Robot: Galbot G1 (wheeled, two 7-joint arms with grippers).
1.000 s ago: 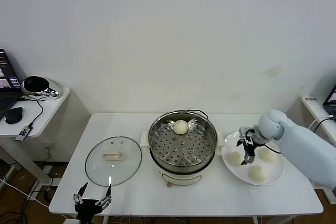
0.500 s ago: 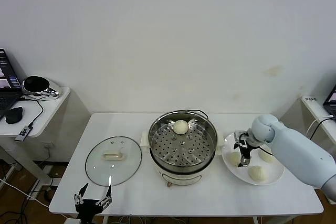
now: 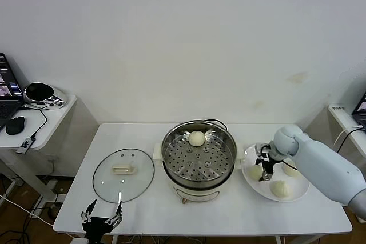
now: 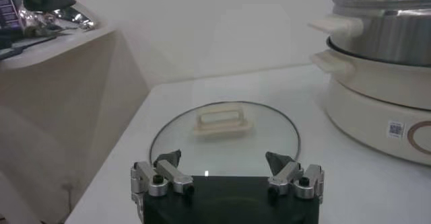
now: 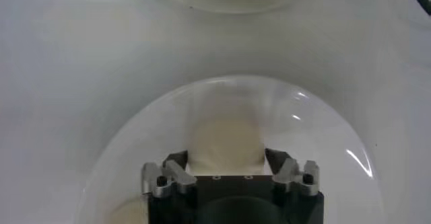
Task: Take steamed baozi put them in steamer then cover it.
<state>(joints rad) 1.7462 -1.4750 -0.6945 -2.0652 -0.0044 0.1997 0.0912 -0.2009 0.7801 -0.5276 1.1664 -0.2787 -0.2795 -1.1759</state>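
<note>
— Since a second ago the right tool (image 3: pixel 265 171) has come down onto the white plate (image 3: pixel 297 191), right of the steamer (image 3: pixel 199 154), and its fingers have drawn in around the bun nearest the steamer (image 3: pixel 255 171).

— Is it gripped yet?

— Close to it. The wrist view shows the bun (image 5: pixel 224 142) sitting between the two fingers, both at its sides, jaws part-way in. I judge the grip is just forming, so call it closing on the bun, not lifted.

— How to do it well?

— Squeeze only until the soft dough stops slipping, then lift straight up off the plate — clear of the two other buns (image 3: pixel 279 187) beside it — and over the steamer's rim to a bare patch of tray, apart from the bun already inside (image 3: pixel 197 138).

— And the left tool (image 3: pixel 102 219)?

— Parked wide open, holding nothing, at the worktop (image 3: pixel 148 212) edge just in front of the glass lid (image 3: pixel 123 174), left of the steamer.
</note>
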